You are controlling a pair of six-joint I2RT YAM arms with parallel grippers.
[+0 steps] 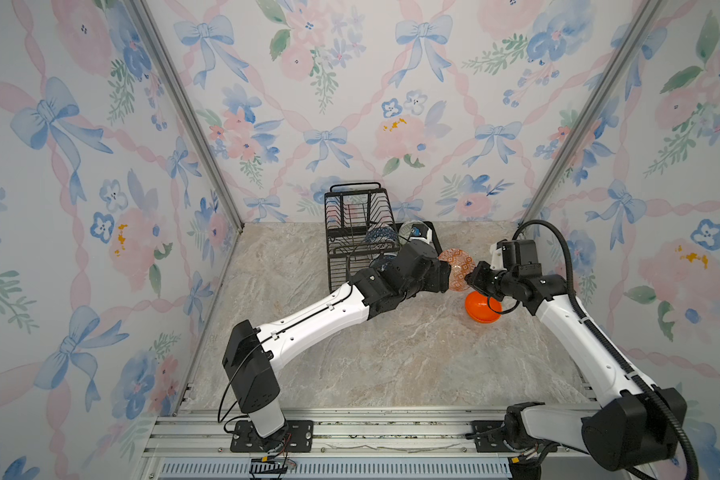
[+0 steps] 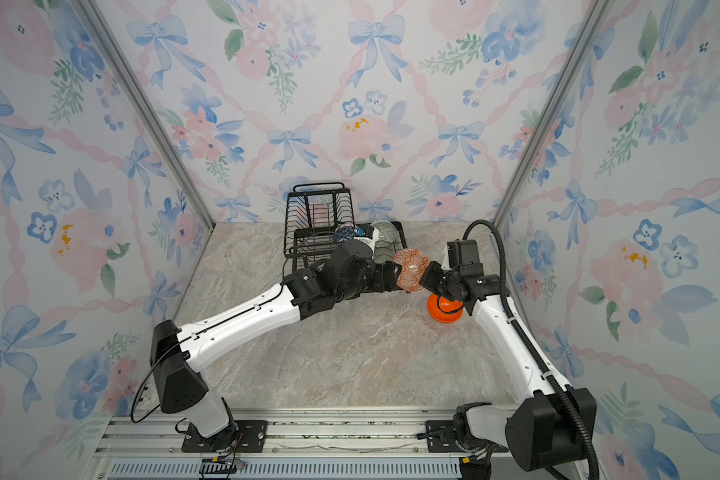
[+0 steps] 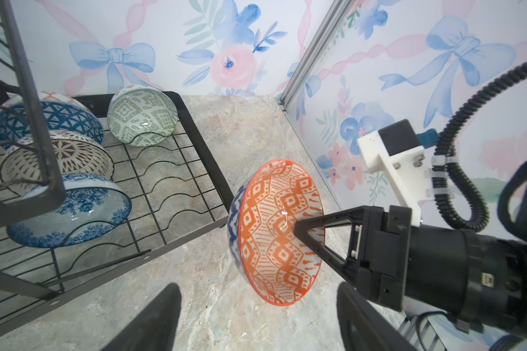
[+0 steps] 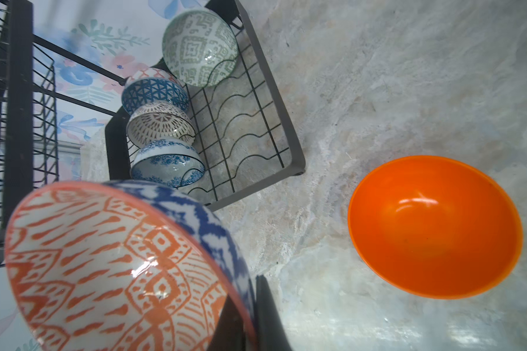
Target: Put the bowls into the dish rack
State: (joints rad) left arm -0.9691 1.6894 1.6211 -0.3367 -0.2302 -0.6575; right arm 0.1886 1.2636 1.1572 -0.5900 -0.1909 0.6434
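Note:
An orange-white patterned bowl (image 1: 457, 266) (image 2: 411, 266) hangs on edge above the table, right of the dish rack (image 1: 352, 232) (image 3: 201, 133). My right gripper (image 1: 472, 276) (image 4: 247, 304) is shut on its rim, one finger inside and one outside. My left gripper (image 3: 257, 290) (image 1: 444, 279) is open, its fingers spread on either side just short of that bowl (image 3: 282, 231), not touching it. A plain orange bowl (image 1: 481, 309) (image 4: 435, 228) sits upright on the table under the right arm. On the rack's lower tray lean a green-white bowl (image 3: 142, 117), a dark-blue bowl (image 3: 58, 117) and a blue-white floral bowl (image 3: 73, 212).
A brown-white patterned bowl (image 3: 64, 155) stands between the dark-blue and floral ones. The tray's wavy wire slots (image 3: 171, 182) beside the bowls hold nothing. The right wall and its metal corner post (image 3: 311, 60) stand close behind the held bowl. Marble tabletop (image 1: 391, 353) stretches toward the front.

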